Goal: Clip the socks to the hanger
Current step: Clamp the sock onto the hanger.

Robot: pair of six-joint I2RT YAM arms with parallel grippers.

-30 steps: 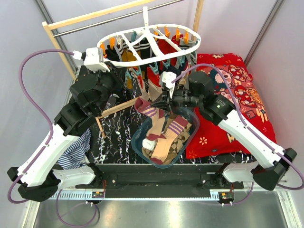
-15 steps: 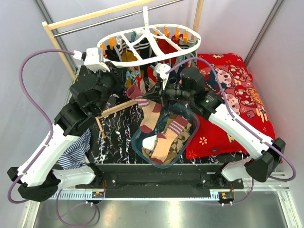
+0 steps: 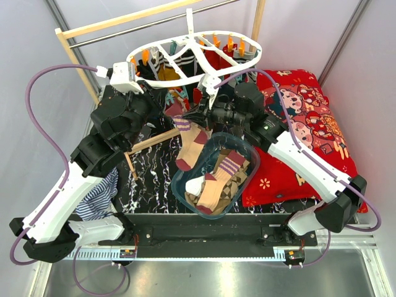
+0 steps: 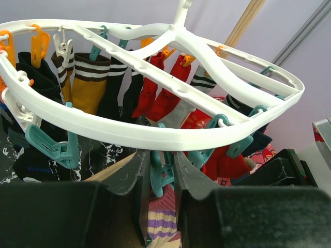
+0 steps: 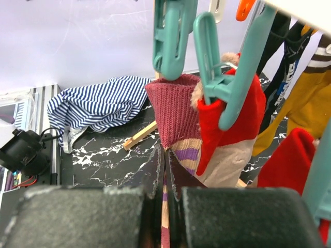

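Right gripper clamped on maroon-striped sock. Over last second it lifted sock clear of tub, up and leftward to near rim of hanger. Cuff now just under teal clip, not yet between its jaws. Toe dangles above tub's far-left rim, mid-counter. Left gripper unmoved, pinching that clip from both sides. Judgement: carry done, cuff insertion and clip release pending. More socks wait in tub.
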